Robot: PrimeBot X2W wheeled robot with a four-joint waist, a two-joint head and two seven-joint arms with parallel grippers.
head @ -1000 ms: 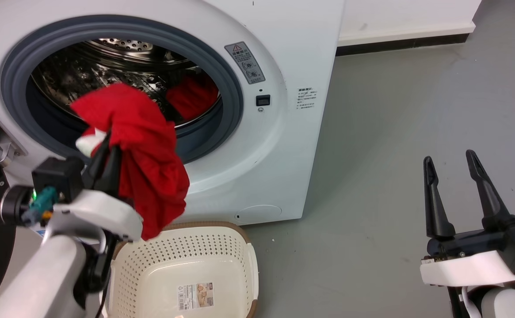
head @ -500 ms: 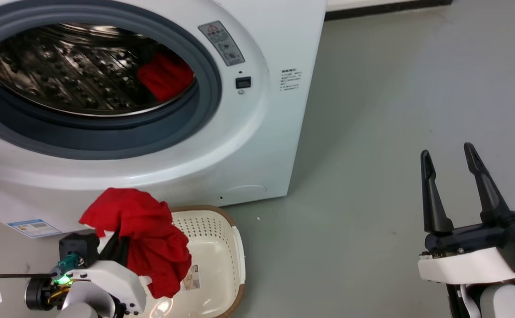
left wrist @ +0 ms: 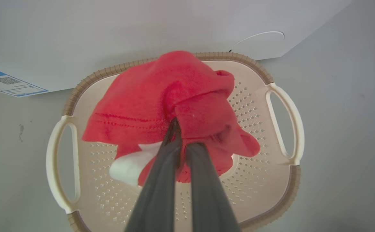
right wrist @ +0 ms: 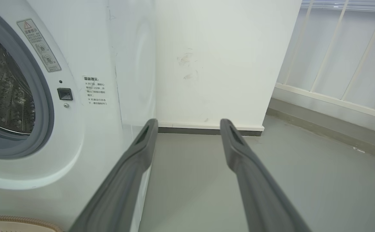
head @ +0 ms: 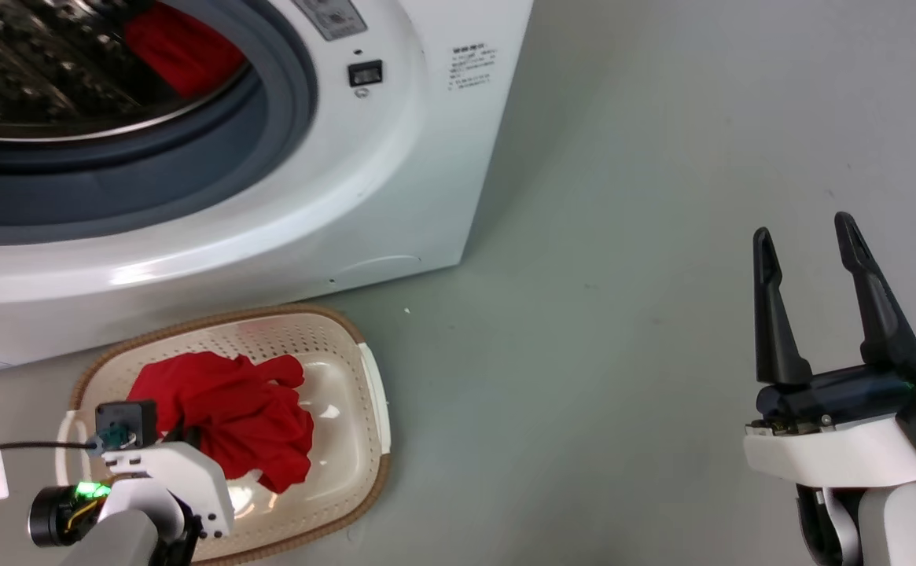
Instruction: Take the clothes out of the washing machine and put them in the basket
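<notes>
Washing machine point(head: 395, 157) stands with its porthole open; a second red garment point(head: 182, 47) lies at the right edge of the drum point(head: 33, 79). Basket point(head: 383, 440) sits on the floor point(head: 583, 354), just in front of the washer's foot. Step in hand, as I read it: letting go of the red garment with a white panel point(head: 229, 417). To do it well, spread the fingers wide while the bundle hangs inside the rim, then lift straight up so no fold snags and drags over the edge. The bundle is over the basket's middle; whether it rests on the base, cannot tell. Left gripper point(left wrist: 178, 132) is clenched on a top fold, cloth draping past the tips, white patch to their left. Right gripper point(head: 802, 226) is spread, empty, well apart.
</notes>
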